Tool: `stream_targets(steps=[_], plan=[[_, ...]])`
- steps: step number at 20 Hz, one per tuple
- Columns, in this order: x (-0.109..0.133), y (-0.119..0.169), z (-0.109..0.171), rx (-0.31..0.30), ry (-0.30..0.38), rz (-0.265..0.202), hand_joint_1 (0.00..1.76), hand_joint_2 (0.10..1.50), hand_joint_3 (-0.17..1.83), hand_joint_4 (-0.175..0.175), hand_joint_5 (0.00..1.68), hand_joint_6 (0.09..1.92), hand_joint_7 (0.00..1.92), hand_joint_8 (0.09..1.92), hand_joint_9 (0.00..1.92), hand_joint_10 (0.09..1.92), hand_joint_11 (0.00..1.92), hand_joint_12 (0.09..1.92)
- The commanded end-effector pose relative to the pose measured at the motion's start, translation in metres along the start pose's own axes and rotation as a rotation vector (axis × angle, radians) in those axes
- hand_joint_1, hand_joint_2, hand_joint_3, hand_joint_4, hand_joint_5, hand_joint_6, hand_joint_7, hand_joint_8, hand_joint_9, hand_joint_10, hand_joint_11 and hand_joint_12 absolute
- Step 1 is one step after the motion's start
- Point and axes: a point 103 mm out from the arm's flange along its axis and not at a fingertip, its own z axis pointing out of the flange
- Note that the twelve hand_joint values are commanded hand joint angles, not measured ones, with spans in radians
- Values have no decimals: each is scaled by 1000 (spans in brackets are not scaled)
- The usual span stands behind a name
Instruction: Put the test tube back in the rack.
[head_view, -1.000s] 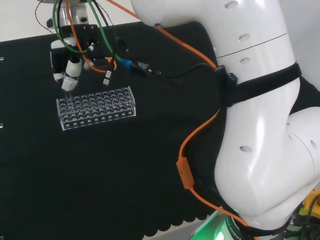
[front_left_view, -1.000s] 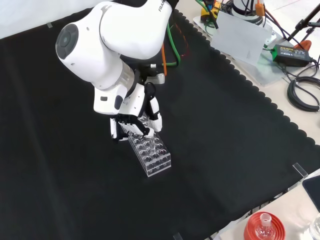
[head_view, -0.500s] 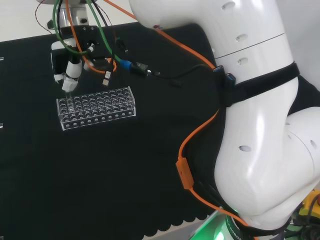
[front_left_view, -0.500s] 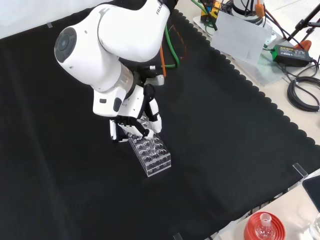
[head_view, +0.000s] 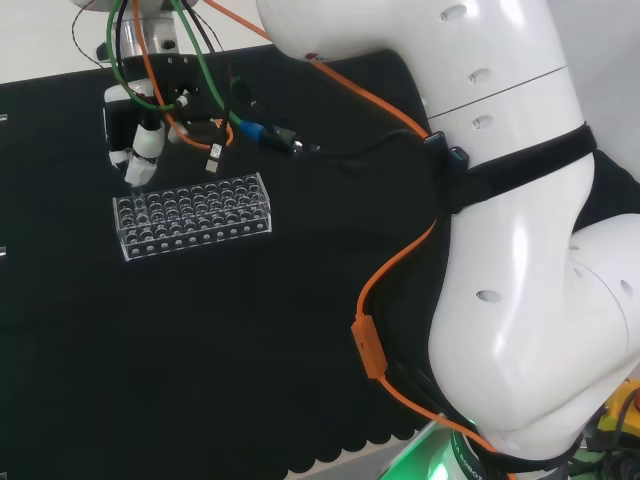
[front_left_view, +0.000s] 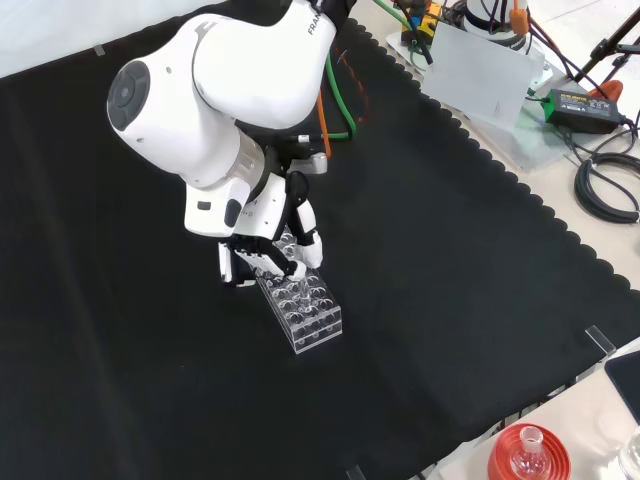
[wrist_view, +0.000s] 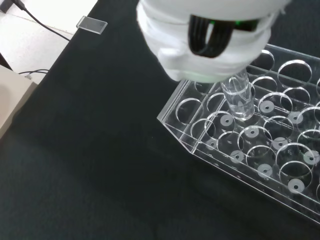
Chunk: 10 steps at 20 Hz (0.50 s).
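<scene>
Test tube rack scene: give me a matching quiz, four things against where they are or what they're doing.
Things:
1. test tube
2. rack
3. hand
4. red stand

States:
A. lying on the black cloth, clear, with many round holes
B. at the bench's edge, bottom right in the front view
C. pinched upright, tip over a hole
D. above one end of the rack, fingers curled

Pairs: 1-C, 2-A, 3-D, 4-B

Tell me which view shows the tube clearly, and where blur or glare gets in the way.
Wrist view: tube sharp over the rack, whose hole rims glint; the hand above is a blurred white mass. Head view: the tube hardly shows against the cloth. Front view: the clear rack catches light; the tube is hard to make out.
</scene>
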Motion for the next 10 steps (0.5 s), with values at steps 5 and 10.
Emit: stream_targets(steps=[5, 10], plan=[[-9, 3, 16, -3, -1, -3, 1434, 663, 520, -175, 1400, 338, 1561, 343, 1428, 87, 473, 1374], [-11, 6, 22, -3, 5, -9, 1434, 663, 520, -175, 1400, 337, 1561, 342, 1428, 87, 473, 1374]])
